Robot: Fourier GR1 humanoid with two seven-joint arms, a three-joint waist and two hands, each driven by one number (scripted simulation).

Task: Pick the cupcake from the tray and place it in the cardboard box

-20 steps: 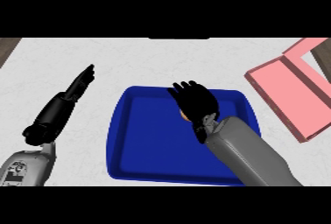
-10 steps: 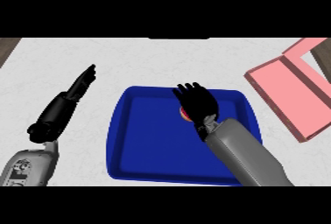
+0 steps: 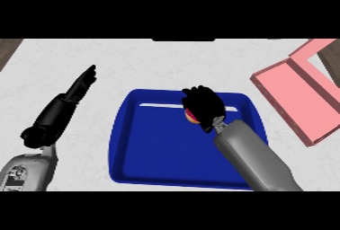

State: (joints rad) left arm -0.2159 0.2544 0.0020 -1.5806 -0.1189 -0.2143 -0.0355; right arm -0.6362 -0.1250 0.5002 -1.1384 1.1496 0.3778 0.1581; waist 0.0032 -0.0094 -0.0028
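At 9 o'clock the left robot hand [image 3: 81,83] is held open above the tabletop [image 3: 166,63], fingers straight. Centre, the right robot hand [image 3: 203,104] curls over the cupcake [image 3: 191,116] inside the blue tray [image 3: 179,173]. The pink box [image 3: 299,99] lies at 2 o'clock.

A pale counter [image 3: 153,63] carries a blue tray [image 3: 149,148] and, seemingly, a pink box [image 3: 299,101] at right.
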